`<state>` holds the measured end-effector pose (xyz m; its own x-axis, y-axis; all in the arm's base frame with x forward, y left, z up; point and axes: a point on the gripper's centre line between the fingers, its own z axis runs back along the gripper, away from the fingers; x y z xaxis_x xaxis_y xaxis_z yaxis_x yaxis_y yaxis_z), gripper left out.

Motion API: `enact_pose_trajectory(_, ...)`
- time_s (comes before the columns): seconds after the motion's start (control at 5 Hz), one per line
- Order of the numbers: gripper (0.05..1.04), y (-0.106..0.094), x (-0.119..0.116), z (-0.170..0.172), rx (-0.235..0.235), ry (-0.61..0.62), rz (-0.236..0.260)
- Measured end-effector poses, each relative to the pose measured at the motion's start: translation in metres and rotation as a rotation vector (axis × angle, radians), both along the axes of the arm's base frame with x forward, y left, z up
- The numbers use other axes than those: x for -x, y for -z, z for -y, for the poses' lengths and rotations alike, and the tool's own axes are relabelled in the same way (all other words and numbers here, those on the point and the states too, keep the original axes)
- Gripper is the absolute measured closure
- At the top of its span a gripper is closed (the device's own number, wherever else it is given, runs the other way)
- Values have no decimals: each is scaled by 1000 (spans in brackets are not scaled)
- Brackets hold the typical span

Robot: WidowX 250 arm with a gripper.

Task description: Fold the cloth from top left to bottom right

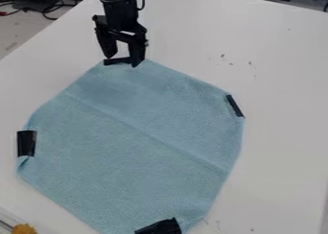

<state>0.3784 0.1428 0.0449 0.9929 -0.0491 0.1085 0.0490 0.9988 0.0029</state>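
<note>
One blue cloth (141, 132) lies spread on the table (282, 156). Four black strips (26, 143) sit at its edges: left, right, bottom and, it seems, top. One gripper (123, 60) is at the cloth's top edge, fingers well parted; I cannot tell whether they grasp anything.

Blue cloth (131, 137) — spread flat, creased, corners taped

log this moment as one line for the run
tool: open, at top corner of cloth | cloth: spread out, faint crease across | black patches: at its corners | fold: not yet made
</note>
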Motion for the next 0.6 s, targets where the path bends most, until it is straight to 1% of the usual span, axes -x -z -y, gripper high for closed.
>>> enact_pose_trajectory(0.2,83,6,-8,-14,-20,5,6)
enact_pose_trajectory(0.6,83,12,-27,-25,-37,48,2)
